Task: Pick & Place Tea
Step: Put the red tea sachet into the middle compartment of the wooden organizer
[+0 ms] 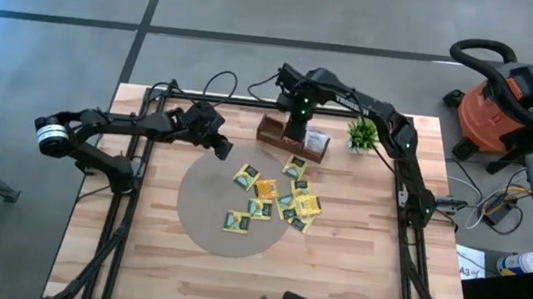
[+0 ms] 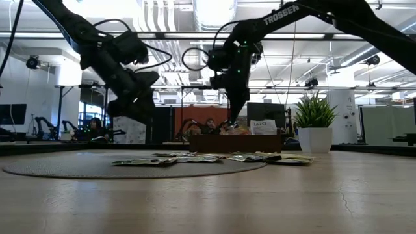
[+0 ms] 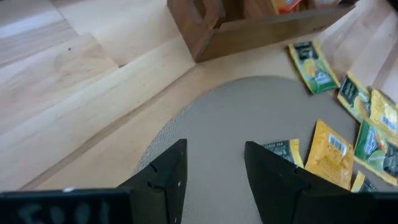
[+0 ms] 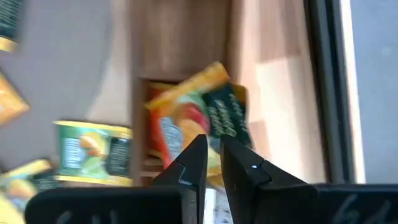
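Note:
Several yellow and green tea sachets (image 1: 276,196) lie flat on a round grey mat (image 1: 205,203); the low view shows the sachets (image 2: 214,158) spread on it. Behind them stands the brown wooden tray (image 1: 279,131) with sachets inside. My right gripper (image 1: 296,128) points down into the tray (image 2: 235,143) and is shut on a yellow-and-green sachet (image 4: 186,106). My left gripper (image 1: 219,147) hovers open over the mat's far-left edge (image 3: 249,112), with the nearest sachets (image 3: 329,152) just beyond its fingers (image 3: 273,180). My right gripper (image 4: 212,146) pinches the yellow-and-green sachet by its near edge (image 4: 200,132) between the two fingertips, from above and pointing down. The sachet hangs tilted into a tray compartment, over an orange-red sachet (image 4: 227,115) that lies there. The fingertips hide the exact place of contact.
A small green potted plant (image 1: 362,133) stands right of the tray, seen in the low view as a plant in a white pot (image 2: 313,120). Dark frame rails (image 1: 129,204) run along the table's left and right sides. An orange shop vacuum (image 1: 504,96) stands off the table's far right corner.

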You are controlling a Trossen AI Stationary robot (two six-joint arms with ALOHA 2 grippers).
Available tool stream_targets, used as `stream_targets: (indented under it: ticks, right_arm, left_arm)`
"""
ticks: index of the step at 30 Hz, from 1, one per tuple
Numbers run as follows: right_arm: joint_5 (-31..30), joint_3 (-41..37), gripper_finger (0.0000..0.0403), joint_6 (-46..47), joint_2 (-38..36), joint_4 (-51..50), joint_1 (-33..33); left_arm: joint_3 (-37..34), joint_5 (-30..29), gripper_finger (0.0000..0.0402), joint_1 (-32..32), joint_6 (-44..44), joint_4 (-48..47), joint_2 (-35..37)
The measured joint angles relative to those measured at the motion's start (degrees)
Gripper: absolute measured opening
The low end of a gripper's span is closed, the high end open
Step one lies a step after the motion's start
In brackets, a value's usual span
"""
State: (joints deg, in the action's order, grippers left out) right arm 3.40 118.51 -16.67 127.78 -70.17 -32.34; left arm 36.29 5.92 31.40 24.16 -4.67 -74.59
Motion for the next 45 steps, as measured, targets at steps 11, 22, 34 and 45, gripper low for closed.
stream_targets:
  ticks: [11, 22, 34, 45]
  right_arm:
    - [3.25, 0.32, 0.0043, 1.58, -0.3, -3.03, 1.81]
    - [1.15, -7.34, 0.0043, 1.43, -0.3, 3.31, 2.76]
    - [-0.28, -11.38, 0.0043, 5.12, -0.25, 8.53, 2.86]
    - [0.13, -8.05, 0.0043, 6.83, -0.21, 10.62, 2.86]
  left_arm:
    - [0.0, 0.01, 0.0154, 0.0, 0.07, 1.22, 0.0]
    - [0.0, 0.03, 0.0154, -0.02, 0.15, 1.2, 0.0]
    - [0.0, 0.04, 0.0154, -0.07, 0.33, 1.14, 0.0]
    - [0.0, 0.07, 0.0154, -0.04, 0.33, -0.27, 0.0]
